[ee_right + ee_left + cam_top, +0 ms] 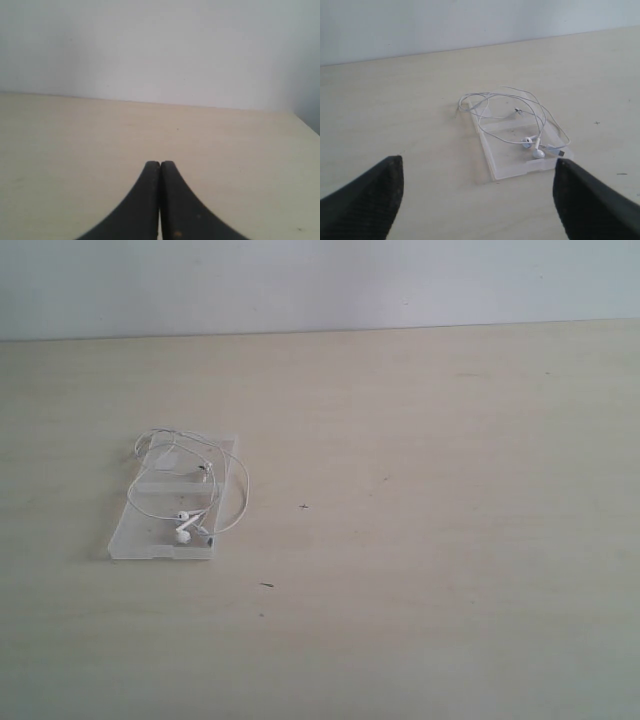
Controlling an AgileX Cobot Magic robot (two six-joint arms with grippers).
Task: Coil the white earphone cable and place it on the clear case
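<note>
The white earphone cable [215, 475] lies in loose loops on the clear case [150, 530], left of the table's middle; its two earbuds [183, 525] rest near the case's front end. In the left wrist view the cable [540, 112] and case [507, 160] lie ahead of my left gripper [477, 165], which is open with nothing between its black fingers [367, 195], set back from the case. My right gripper [160, 165] is shut and empty over bare table, away from the case. Neither gripper shows in the exterior view.
The pale wooden table [450, 490] ends at a light wall [320, 280] at the back. A few small dark marks [267, 585] dot the table near the case.
</note>
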